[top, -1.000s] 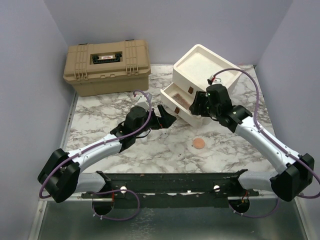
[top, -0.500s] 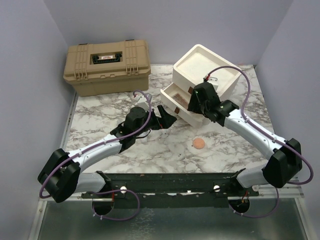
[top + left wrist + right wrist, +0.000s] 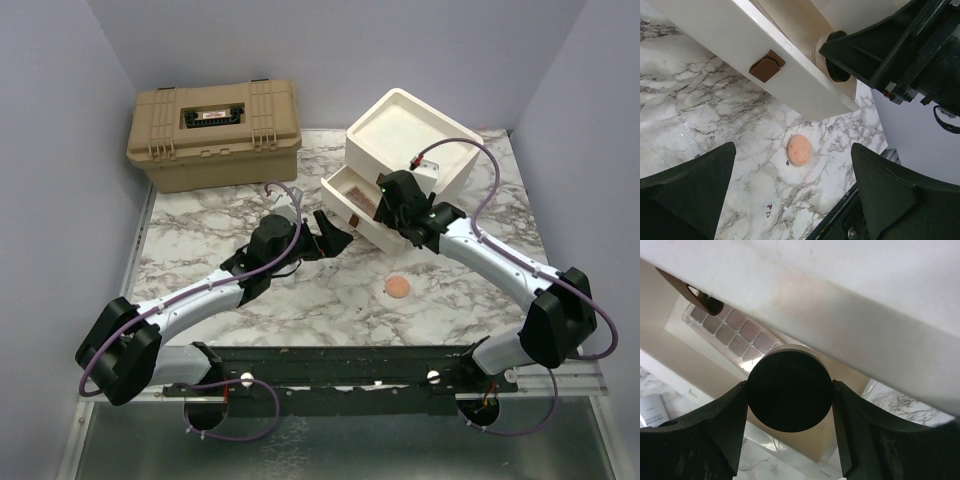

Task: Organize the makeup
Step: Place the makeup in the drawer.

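Note:
A round black compact point(image 3: 790, 396) is clamped between the fingers of my right gripper point(image 3: 790, 399), so the gripper is shut on it. In the top view the right gripper point(image 3: 386, 200) hangs over the open lower drawer point(image 3: 345, 185) of the cream drawer unit. A rectangular pink palette point(image 3: 732, 332) lies inside that drawer, behind the compact. My left gripper point(image 3: 335, 230) stands open and empty just in front of the drawer. Between its spread fingers I see a round peach pad point(image 3: 799, 150) lying on the marble. A whitish bottle point(image 3: 652, 410) shows at the left edge.
The cream drawer unit point(image 3: 410, 125) stands at the back right, its drawer front carrying a brown handle point(image 3: 767, 65). A closed tan toolbox point(image 3: 215, 135) sits at the back left. The peach pad point(image 3: 400, 288) lies on the marble table point(image 3: 200, 240) near its front.
My right arm has swung left and forward, carrying the compact over the open drawer. The left arm has not moved.

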{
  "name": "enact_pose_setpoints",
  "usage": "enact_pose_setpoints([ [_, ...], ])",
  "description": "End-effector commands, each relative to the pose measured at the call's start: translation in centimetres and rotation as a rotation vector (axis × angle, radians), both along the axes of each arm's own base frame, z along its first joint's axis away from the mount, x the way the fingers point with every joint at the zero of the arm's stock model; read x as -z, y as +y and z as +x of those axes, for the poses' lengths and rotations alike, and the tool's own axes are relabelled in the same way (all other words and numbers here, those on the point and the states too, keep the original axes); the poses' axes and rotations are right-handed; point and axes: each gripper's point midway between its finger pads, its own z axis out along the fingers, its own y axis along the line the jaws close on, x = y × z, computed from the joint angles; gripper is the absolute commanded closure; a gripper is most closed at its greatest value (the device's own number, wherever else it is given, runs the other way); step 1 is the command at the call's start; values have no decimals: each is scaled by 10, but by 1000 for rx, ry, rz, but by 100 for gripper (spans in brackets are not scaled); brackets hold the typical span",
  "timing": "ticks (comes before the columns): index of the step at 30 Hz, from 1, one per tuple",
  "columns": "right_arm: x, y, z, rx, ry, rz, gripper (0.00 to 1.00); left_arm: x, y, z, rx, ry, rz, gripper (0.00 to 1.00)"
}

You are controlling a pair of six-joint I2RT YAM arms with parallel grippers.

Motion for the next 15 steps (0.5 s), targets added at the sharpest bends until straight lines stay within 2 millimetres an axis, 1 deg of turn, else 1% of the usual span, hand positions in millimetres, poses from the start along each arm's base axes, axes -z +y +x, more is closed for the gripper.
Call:
enact_pose_setpoints([
  [1, 6, -7, 10, 134, -7, -53, 52, 7, 5, 5, -48, 18, -14, 1],
  [4, 5, -11, 9, 150, -13, -62, 52, 5, 1, 9, -39, 8, 6, 1],
  [6, 9, -9, 6, 136, -15, -34, 51, 5, -3, 11, -27, 17, 1, 1],
  [9, 14, -6, 0, 117, -20, 6, 51, 7, -7, 7, -7, 43, -16, 2],
  [12, 14, -6, -1, 109, -17, 6, 51, 10, -4, 0, -1, 57, -26, 2],
  [15, 17, -9, -1, 120, -11, -9, 48, 8, 2, -1, -29, 54, -36, 2],
])
